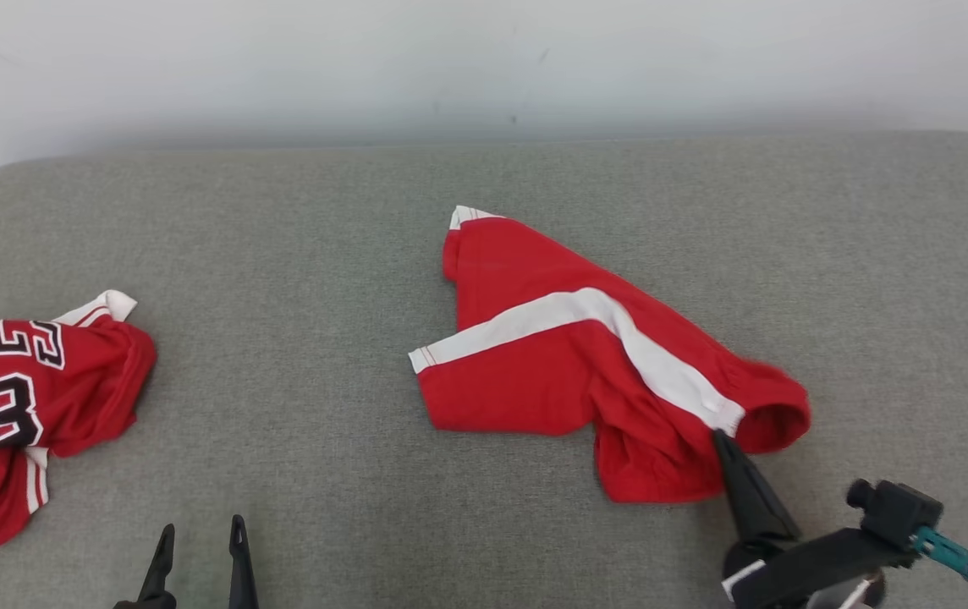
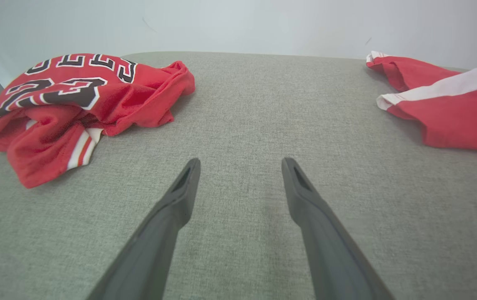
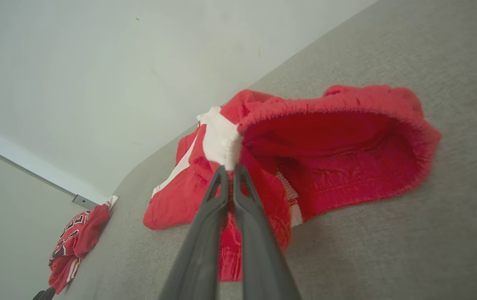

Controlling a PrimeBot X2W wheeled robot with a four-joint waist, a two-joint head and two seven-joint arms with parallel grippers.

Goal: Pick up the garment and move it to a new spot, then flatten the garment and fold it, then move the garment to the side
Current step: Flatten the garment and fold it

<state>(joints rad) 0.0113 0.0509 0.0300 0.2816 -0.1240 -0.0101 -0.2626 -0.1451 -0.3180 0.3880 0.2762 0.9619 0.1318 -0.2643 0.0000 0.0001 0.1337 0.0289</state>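
Observation:
The garment [image 1: 27, 397], a red jersey with black lettering and a number outlined in white, lies crumpled at the far left of the grey surface. It also shows in the left wrist view [image 2: 76, 100] and, small, in the right wrist view [image 3: 74, 246]. My left gripper [image 1: 201, 524] [image 2: 240, 162] hovers open over bare surface to the jersey's right, holding nothing. My right gripper [image 1: 719, 436] [image 3: 230, 168] is shut on the white-striped waistband edge of another red garment [image 1: 552, 372] [image 3: 338, 154] with a white stripe and no lettering, right of centre.
Both pieces lie on a grey fabric-covered surface [image 1: 323, 474] with rounded far corners. A pale wall [image 1: 484, 68] stands right behind it. Bare surface stretches between the two garments and along the front edge.

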